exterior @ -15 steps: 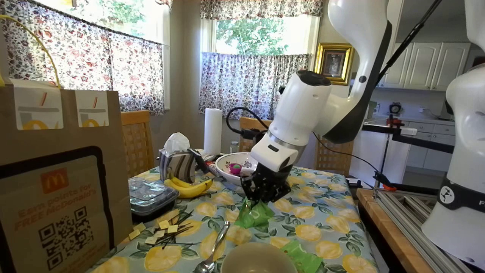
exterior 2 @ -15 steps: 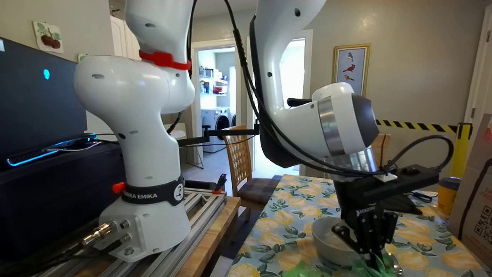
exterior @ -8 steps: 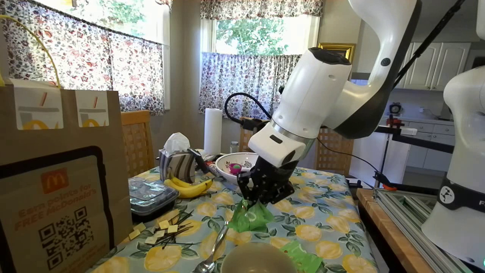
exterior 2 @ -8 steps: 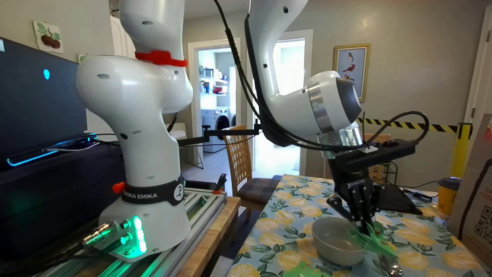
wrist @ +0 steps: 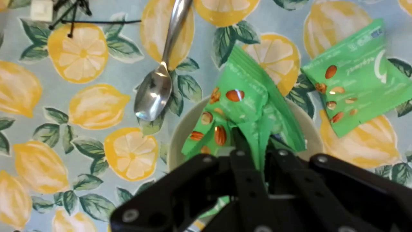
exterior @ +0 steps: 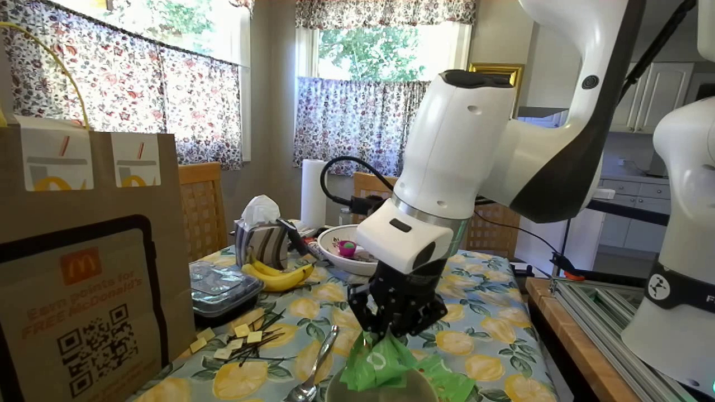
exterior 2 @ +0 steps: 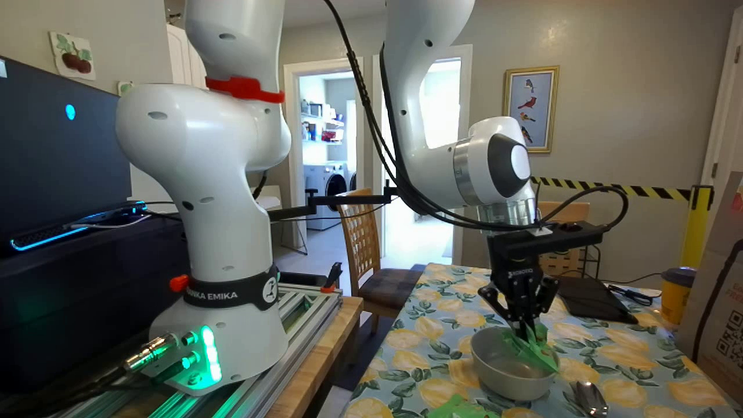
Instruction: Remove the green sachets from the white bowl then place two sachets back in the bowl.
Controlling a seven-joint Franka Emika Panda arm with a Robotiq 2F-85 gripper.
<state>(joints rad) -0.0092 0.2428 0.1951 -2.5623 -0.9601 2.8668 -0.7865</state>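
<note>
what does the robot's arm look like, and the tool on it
The arm is white with rounded segments, dark panels and a silver ring. A red band wraps an upper segment; a lower black band shows EMIKA and a round white logo. Black cables run alongside. The tool is black and jointed, with small ROBOTIQ lettering.

"Earn points for FREE McDonald's" on bag [exterior: 92,279], "ANKA EMIKA" on arm base [exterior 2: 244,334], "ROBOTIQ" on housing [exterior 2: 514,280] above fingers [wrist: 243,170]
</note>
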